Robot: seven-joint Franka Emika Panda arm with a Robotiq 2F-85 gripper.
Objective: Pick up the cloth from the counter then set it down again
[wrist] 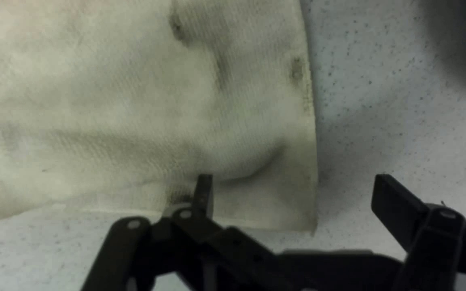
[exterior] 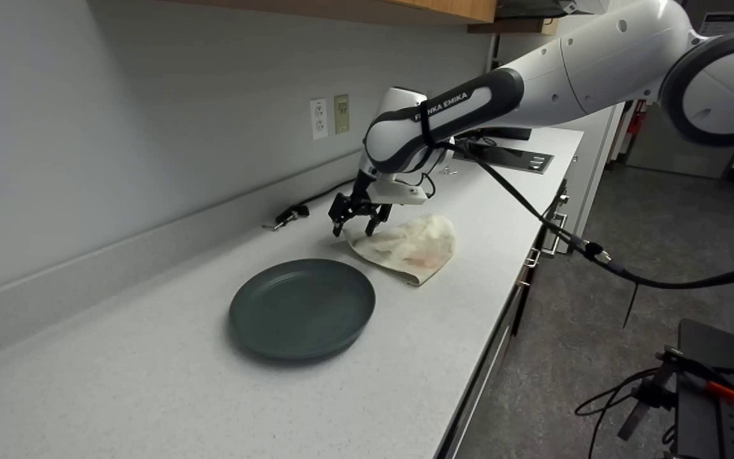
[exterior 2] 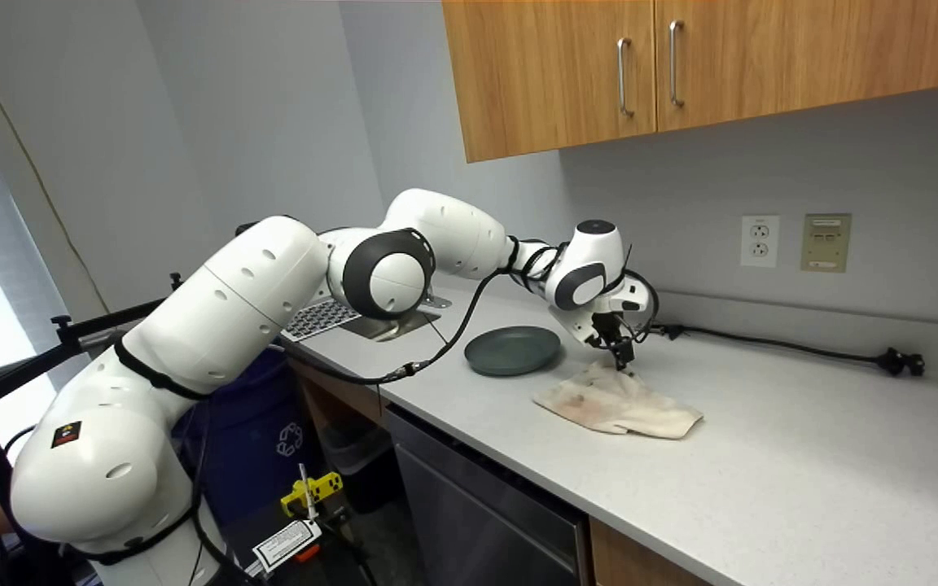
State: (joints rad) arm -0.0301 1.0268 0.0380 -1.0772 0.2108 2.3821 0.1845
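Bench [exterior: 150, 395]: long, white.
Franka Emika arm [exterior: 552, 89]: stretched out above it.
Cream cloth [exterior: 415, 245]: rumpled on the bench, just beside the dark green plate [exterior: 303, 306]!
End effector [wrist: 292, 180]: jaws wide apart, cloth's edge between them in the wrist view; contact, can't tell!

From where I stand it looks like a kitchen: wooden cupboards [exterior 2: 550, 73] hang higher than the pincer [exterior: 353, 231], a dark-fronted appliance [exterior 2: 477, 509] is built in under the white desk [exterior 2: 827, 456], below its level, and a green plate [exterior 2: 511, 352] sits near the pincer.
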